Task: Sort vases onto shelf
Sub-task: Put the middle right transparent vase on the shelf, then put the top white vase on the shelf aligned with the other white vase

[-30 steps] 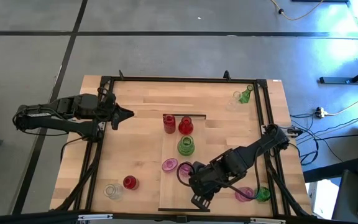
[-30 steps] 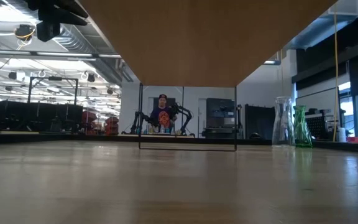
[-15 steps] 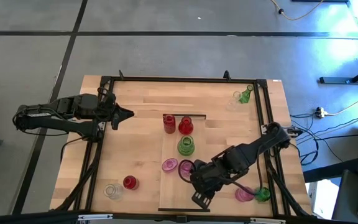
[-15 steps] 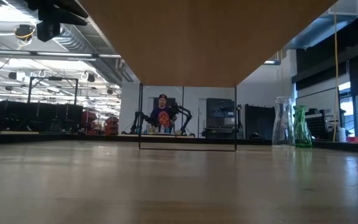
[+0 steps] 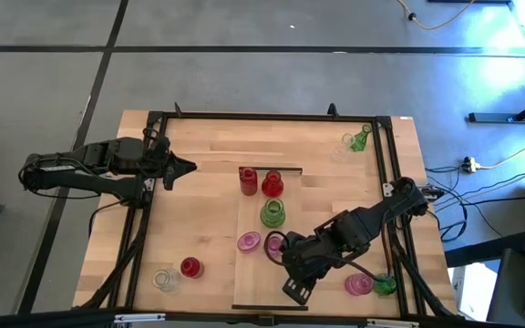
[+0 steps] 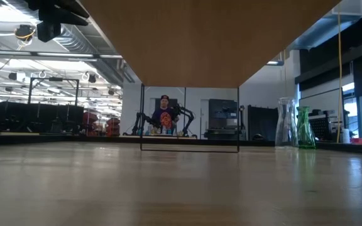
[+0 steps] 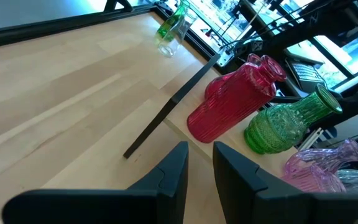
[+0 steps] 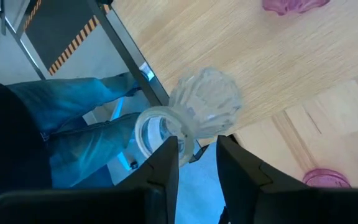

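Note:
My right gripper [image 5: 279,246] hovers over the pale wood shelf [image 5: 253,278], near its near-right corner, part open just above a clear vase [image 8: 207,102]. Standing on the shelf are two red vases [image 5: 261,182], a green vase [image 5: 272,214] and two pink vases [image 5: 249,241]. A red vase [image 5: 190,267] and a clear vase [image 5: 164,280] stand near the table's near-left corner. A pink vase [image 5: 358,284] and a green vase [image 5: 386,284] stand near-right. A green vase [image 5: 360,138] and a clear one are far-right. My left gripper [image 5: 190,167] waits part open at the table's left side. My right gripper holds nothing, its fingers just above the clear vase's rim [image 8: 151,134]. The fingers slant down from the table's right. The vase stands upright on the shelf.
A black frame rail [image 5: 272,116] runs around the tabletop. Bare tabletop lies between the left arm and the shelf. Blue cloth [image 8: 73,143] shows beyond the table's edge in the right wrist view. A person [image 6: 164,116] stands far off in the room behind.
My right arm has barely moved, its gripper staying over the shelf above the clear vase.

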